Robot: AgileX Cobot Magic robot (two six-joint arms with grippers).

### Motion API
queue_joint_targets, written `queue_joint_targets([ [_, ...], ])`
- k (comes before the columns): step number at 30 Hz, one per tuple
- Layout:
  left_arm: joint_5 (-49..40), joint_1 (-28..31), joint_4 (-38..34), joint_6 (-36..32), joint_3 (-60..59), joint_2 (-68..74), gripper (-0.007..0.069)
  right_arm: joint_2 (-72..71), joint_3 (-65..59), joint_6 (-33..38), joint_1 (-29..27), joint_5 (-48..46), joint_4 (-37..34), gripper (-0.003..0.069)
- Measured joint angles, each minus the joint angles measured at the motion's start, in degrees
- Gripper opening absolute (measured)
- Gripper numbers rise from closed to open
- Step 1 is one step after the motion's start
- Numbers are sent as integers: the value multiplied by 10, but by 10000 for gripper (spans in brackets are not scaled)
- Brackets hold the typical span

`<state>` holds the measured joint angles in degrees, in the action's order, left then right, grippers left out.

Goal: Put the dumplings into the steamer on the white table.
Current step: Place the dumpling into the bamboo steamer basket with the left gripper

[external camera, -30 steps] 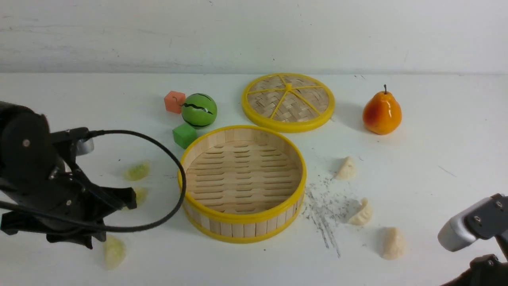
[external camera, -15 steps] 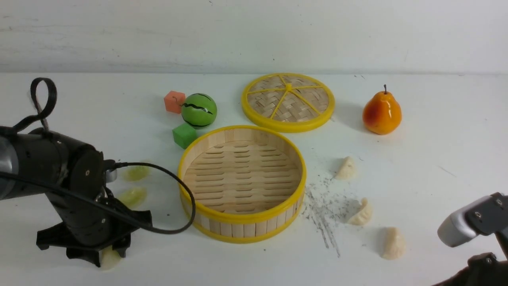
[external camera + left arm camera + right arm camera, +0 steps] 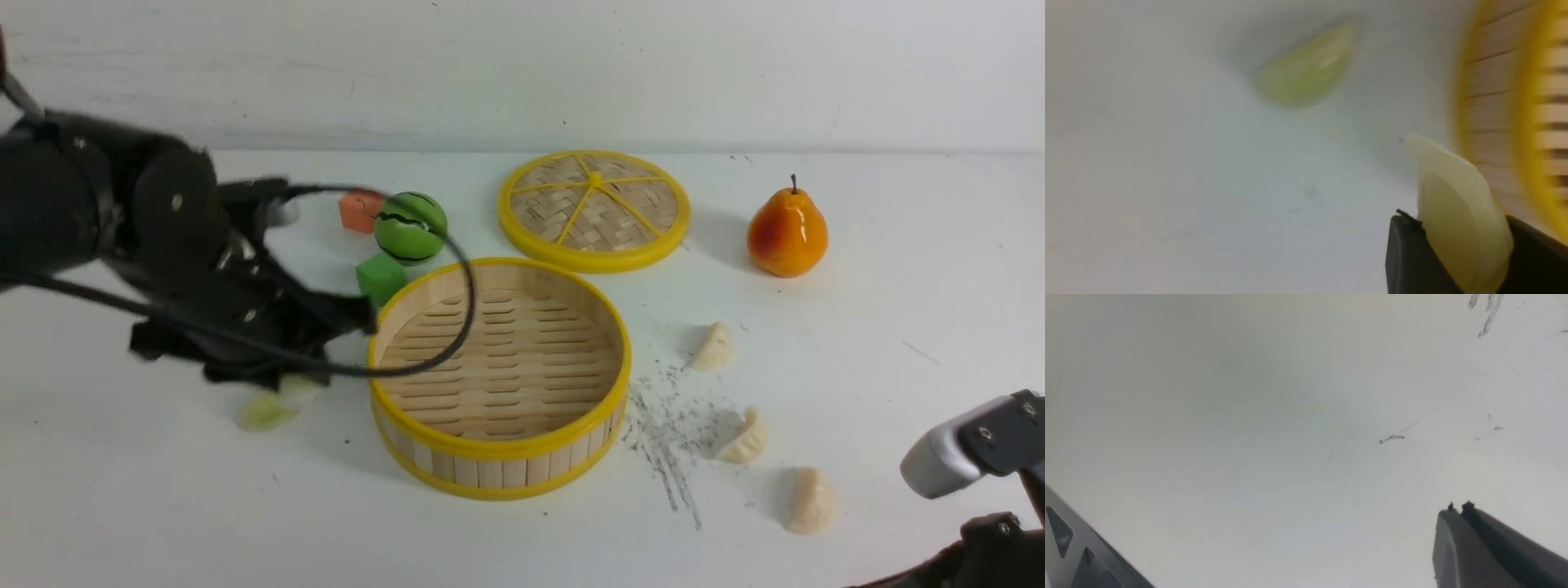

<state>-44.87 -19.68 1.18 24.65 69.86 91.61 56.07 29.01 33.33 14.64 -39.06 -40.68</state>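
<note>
The steamer [image 3: 490, 469] stood at the middle of the table [image 3: 522, 547]. The lid [image 3: 593, 210] lay behind it toward the far edge, the pear [image 3: 787, 233] right of the lid. A toy watermelon [image 3: 411, 227] sat behind the steamer's left side, one cube [image 3: 380, 278] between them, another cube [image 3: 357, 211] left of the watermelon. Right of the steamer lay a dumpling [image 3: 712, 347], a second dumpling [image 3: 744, 439] nearer the front edge, a third dumpling [image 3: 810, 500] nearest it; a fourth dumpling [image 3: 263, 411] lay left of the steamer.

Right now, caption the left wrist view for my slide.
Left tool holding pale dumpling beside steamer, green dumpling on table.

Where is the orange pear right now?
In the front view, the pear stands upright at the far right, just right of the woven lid.
</note>
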Motion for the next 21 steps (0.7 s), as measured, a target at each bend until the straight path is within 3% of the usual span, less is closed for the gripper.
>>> queue_joint_targets([
  [6,-55,-62,-44,-40,191,89,237,0,0,0,0,6,0,6],
  [15,-114,-63,0,-40,373,311,237,0,0,3,0,7,0,10],
  [21,-134,-63,10,-41,426,366,237,0,-1,11,0,7,0,10],
])
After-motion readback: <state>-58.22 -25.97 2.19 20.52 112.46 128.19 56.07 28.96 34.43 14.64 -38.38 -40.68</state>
